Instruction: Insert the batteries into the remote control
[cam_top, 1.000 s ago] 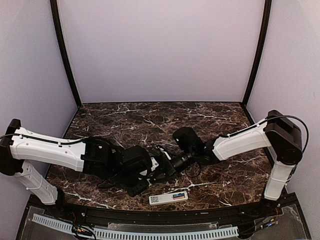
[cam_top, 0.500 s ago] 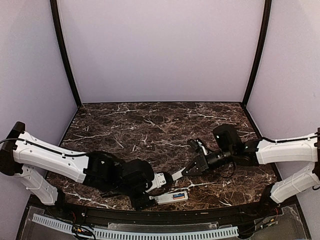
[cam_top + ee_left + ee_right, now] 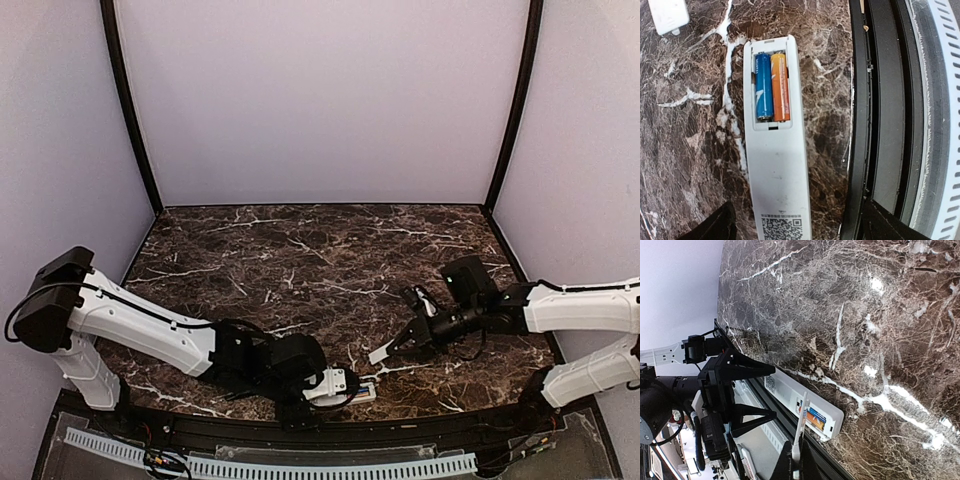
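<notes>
The remote control (image 3: 775, 150) lies back up on the marble near the front edge, white with a QR sticker. The batteries sit side by side in its open recess, one blue (image 3: 764, 86) and one orange (image 3: 780, 87). My left gripper (image 3: 800, 227) is open, its dark fingers (image 3: 715, 225) standing on either side of the remote's sticker end without touching it. My right gripper (image 3: 796, 460) is shut on a thin white battery cover (image 3: 801, 422), held off the table to the right of the remote (image 3: 365, 386). The cover (image 3: 380, 353) shows in the top view too.
A black rail (image 3: 875, 100) runs along the table's front edge right beside the remote. Beyond it lies a white perforated cable duct (image 3: 300, 465). Grey walls close the back and sides of the marble table (image 3: 320, 250).
My left arm moved a little sideways and down to the remote at the front edge, and its jaws opened wide. My right arm drew back to the right with the white cover.
</notes>
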Available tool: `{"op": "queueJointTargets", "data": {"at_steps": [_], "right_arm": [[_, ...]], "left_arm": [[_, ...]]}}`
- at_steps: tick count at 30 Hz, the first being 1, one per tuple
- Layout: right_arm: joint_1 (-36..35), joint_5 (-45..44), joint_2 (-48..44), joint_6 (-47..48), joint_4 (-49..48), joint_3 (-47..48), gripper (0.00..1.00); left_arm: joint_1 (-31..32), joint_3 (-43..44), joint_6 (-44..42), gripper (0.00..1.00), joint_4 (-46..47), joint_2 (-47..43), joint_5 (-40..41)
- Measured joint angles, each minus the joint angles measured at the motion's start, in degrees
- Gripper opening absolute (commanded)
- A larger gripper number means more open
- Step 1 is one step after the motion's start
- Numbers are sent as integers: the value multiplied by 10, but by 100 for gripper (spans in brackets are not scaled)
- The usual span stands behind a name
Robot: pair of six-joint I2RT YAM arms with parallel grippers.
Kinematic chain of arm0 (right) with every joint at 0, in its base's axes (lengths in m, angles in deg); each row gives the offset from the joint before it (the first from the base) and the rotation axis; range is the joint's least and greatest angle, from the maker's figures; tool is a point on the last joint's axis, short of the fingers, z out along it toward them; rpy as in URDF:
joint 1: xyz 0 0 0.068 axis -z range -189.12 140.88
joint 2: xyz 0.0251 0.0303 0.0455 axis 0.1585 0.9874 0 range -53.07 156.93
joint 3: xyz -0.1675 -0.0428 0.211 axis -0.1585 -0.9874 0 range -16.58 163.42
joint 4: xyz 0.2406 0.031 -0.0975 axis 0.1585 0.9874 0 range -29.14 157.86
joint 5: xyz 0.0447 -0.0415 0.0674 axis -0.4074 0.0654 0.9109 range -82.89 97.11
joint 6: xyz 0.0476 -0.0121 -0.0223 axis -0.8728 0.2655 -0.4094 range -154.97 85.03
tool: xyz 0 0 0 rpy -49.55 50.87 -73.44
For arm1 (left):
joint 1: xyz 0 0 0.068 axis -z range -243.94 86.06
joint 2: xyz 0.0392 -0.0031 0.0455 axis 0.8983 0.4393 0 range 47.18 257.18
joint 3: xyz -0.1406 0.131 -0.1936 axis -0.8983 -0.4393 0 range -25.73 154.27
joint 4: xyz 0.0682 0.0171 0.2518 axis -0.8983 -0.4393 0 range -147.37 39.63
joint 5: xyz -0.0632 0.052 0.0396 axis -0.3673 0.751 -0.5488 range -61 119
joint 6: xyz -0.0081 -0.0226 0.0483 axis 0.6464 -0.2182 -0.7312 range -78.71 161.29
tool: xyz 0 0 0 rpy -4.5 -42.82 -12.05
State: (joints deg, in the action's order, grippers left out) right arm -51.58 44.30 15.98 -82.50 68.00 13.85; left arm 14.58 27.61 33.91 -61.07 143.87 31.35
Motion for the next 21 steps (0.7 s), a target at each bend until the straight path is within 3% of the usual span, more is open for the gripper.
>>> {"op": "queueJointTargets", "data": {"at_steps": [15,21], "right_arm": [[10,-10,-27,18,21,0,0],[13,-9,-25,20,21,0,0]], "left_arm": [[-33,11,-5,80,-3,30,-51],[-36,11,-2,65,-3,32,-53]]}}
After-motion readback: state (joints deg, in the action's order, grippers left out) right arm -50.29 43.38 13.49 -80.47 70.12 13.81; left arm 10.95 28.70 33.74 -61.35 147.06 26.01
